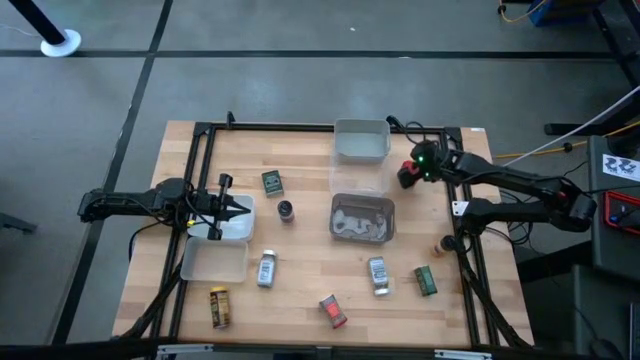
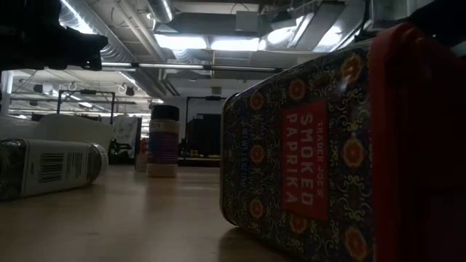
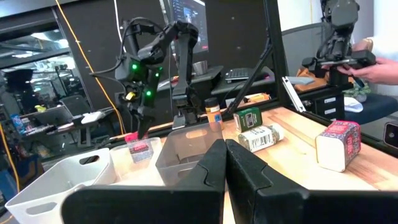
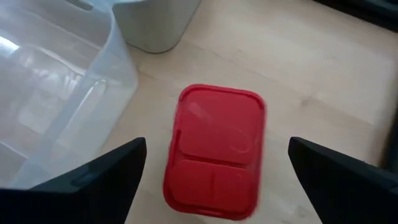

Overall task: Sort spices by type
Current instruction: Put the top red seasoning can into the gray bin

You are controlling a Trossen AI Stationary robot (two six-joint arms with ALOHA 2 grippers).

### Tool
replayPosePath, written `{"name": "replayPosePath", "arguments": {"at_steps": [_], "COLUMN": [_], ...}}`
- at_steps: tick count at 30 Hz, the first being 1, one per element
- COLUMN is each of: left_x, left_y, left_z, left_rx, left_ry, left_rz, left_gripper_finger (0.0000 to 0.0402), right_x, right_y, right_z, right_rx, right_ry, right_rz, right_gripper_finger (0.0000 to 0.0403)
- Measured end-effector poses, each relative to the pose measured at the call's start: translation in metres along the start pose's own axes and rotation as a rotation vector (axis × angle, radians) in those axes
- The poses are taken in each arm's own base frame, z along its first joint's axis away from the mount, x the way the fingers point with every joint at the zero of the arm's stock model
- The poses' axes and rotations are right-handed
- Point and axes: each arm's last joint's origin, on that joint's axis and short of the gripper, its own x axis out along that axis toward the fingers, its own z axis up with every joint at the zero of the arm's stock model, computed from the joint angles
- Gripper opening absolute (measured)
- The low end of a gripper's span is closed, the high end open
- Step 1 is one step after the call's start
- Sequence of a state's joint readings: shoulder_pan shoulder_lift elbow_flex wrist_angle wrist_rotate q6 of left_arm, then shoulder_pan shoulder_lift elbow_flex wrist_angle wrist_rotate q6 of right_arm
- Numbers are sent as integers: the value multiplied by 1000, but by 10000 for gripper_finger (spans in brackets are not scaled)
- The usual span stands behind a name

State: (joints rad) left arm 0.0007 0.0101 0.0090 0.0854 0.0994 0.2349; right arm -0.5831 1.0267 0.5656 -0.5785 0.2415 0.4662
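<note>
We hover our right gripper (image 4: 214, 165), jaws wide and empty, over a red box (image 4: 216, 152); left gripper (image 3: 225, 163) closed, idle. Most spices (image 1: 267, 268) lie unsorted on the surface (image 1: 300, 300).

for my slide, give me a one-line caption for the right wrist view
Right gripper, jaws open, above a red-lidded spice box beside a clear plastic tray.
</note>
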Motion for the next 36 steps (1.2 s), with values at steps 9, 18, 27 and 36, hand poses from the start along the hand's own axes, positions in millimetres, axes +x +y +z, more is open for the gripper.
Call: {"name": "replayPosePath", "arguments": {"at_steps": [9,18,27,36], "left_x": [0,0,0,0], "left_y": [0,0,0,0], "left_z": [0,0,0,0], "left_rx": [0,0,0,0], "left_ry": [-1,-1,-1,-1], "left_rz": [0,0,0,0], "left_gripper_finger": [0,0,0,0], "right_x": [10,10,10,10], "right_y": [-3,-2,-1,-1], "right_z": [-11,-9,-8,-8], "right_rx": [-4,3,6,8], "right_ry": [15,-12,-25,-24], "right_rz": [-8,5,11,11], "right_gripper_finger": [392,392,391,330]}}
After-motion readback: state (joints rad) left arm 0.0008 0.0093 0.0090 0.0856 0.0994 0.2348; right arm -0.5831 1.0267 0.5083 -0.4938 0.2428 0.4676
